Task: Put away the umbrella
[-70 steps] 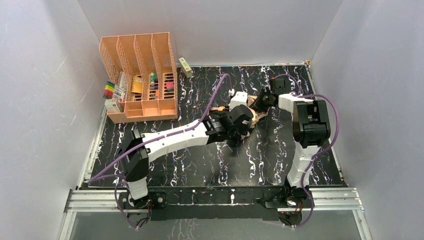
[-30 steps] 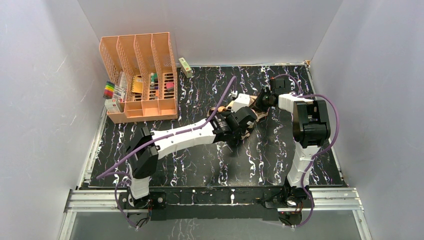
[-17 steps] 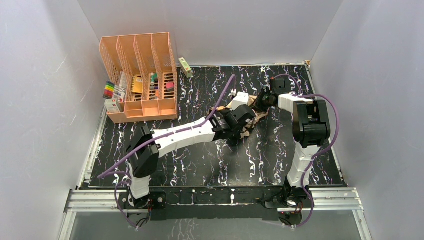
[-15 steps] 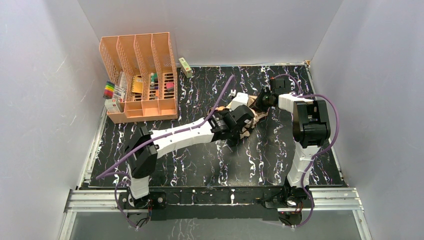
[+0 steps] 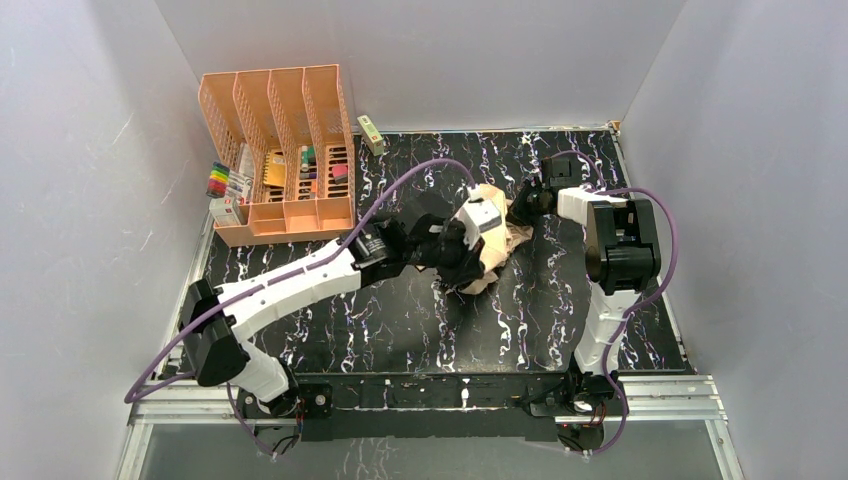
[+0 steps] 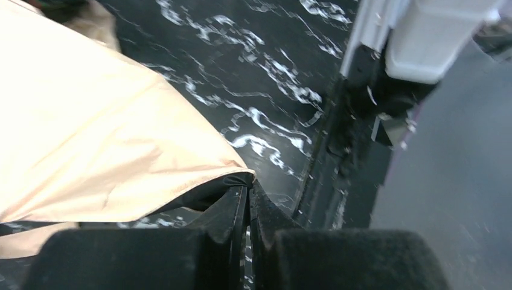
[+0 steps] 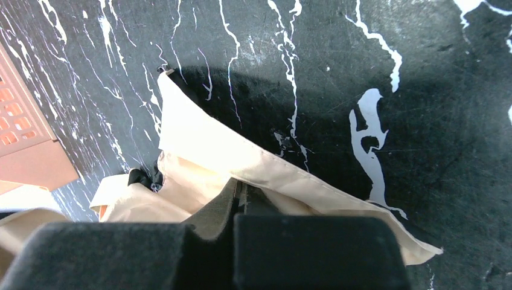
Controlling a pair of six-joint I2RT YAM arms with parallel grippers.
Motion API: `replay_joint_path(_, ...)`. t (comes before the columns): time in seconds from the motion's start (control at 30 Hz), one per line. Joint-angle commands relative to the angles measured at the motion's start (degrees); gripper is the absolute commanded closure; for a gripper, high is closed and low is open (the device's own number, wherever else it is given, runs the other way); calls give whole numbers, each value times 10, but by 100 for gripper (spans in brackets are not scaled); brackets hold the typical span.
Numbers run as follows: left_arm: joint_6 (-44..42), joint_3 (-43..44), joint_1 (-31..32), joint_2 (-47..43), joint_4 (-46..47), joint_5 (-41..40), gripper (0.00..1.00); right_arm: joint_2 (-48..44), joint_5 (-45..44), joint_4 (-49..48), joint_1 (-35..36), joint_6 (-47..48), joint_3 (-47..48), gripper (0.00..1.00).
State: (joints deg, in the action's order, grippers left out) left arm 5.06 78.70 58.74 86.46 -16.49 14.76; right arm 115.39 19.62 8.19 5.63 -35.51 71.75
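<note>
Within left hand [image 6: 246, 192] and right hand [image 7: 240, 193] alike, pinched umbrella [image 6: 90, 139].

- The umbrella [image 6: 90, 139] is pale peach cloth, matt and smooth, with soft creases and a stitched hem.
- The table [image 5: 400, 330] has a black top with white marble-like veins and a slight sheen.
- The organizer [image 5: 280, 120] at the table's far left corner looks like rigid peach-orange plastic, slotted.
- The left gripper [image 6: 244, 190] has black, matt fingers.
- The left arm [image 5: 290, 285] has a smooth white shell, faintly glossy.
- The rail [image 5: 200, 398] along the table's near edge looks like bare metal.
</note>
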Motion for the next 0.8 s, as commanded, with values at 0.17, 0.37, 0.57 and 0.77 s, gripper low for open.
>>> replay_joint_path(0.17, 88, -216, 31, -94, 62, 119, 86, 18, -49, 32, -6, 23, 4, 100)
replay_joint_path(0.37, 150, -325, 60, -132, 126, 86, 81, 0, -44, 32, -6, 20, 11, 100)
replay_joint_path(0.57, 187, -376, 74, -136, 186, 66, 75, -69, -43, 29, -7, 22, 2, 95)
replay_joint_path(0.77, 223, -394, 95, -198, 196, -73, 36, -172, -58, 21, -6, 9, -51, 81)
